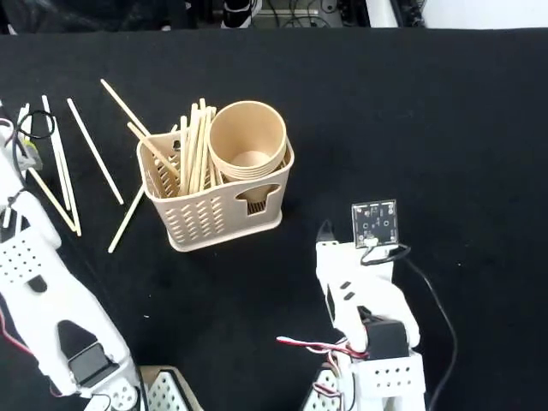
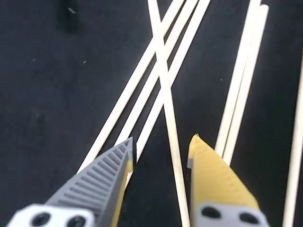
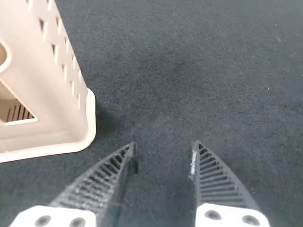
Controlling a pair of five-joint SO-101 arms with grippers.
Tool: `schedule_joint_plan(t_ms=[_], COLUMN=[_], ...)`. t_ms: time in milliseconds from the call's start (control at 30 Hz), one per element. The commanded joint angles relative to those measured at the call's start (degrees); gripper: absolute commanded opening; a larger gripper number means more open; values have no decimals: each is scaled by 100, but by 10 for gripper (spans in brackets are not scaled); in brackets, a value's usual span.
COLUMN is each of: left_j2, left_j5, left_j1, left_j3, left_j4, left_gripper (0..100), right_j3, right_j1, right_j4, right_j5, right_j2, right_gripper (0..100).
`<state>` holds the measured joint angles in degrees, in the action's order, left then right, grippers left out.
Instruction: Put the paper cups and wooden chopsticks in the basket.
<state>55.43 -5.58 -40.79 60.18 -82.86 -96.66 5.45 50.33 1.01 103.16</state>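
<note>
Left fingers (image 2: 213, 182) stand wide apart w/ nothing held, low over the loose sticks (image 1: 94, 151) on the bench (image 1: 411, 120). One stick (image 2: 173, 151) runs straight btwn them. Its long axis lies roughly along the fingers' own reach, i.e. across their closing line, which is what a pinch needs. Just ahead of the tips it crosses three others, and those run on under the grey finger. Two more lie just outside the yellow finger.

Right fingers (image 3: 102, 182) are also wide and empty, w/ the basket (image 1: 218, 218) corner just ahead of one finger but not touching. The basket sits btwn them and the loose sticks, so the left arm is clearly nearer.

Cups (image 1: 247, 137) are stacked in the basket beside a bundle of sticks (image 1: 195, 145), so prob. only the loose ones are left to do. Next move looks like lower and close on the centred stick. Main risk is dragging a crossed neighbour along.
</note>
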Motion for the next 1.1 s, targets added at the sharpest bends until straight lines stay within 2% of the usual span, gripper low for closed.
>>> schedule_joint_plan(t_ms=[0, 133, 300, 567, 733, 867, 1067], left_j2=[563, 1152, 1582, 1732, 1670, 1732, 1327], left_j5=[-44, -44, -9, -9, -9, 0, 369], left_j1=[57, 66, 163, 312, 330, 382, 382], left_j3=[1349, 2035, 2316, 2325, 2396, 3073, 3196], left_j4=[-255, -369, -510, -791, -1301, -1820, -1829], left_gripper=[191, 191, 186, 30, 29, 29, 28], right_j3=[22, 22, 22, 22, 22, 22, 22], right_j1=[-53, -53, -53, -53, -53, -53, -53], right_j4=[-88, -88, -88, -79, -79, -79, -79], right_j5=[44, 44, 44, 44, 44, 44, 44], right_j2=[523, 523, 523, 523, 523, 523, 523], right_gripper=[191, 191, 191, 191, 191, 191, 191])
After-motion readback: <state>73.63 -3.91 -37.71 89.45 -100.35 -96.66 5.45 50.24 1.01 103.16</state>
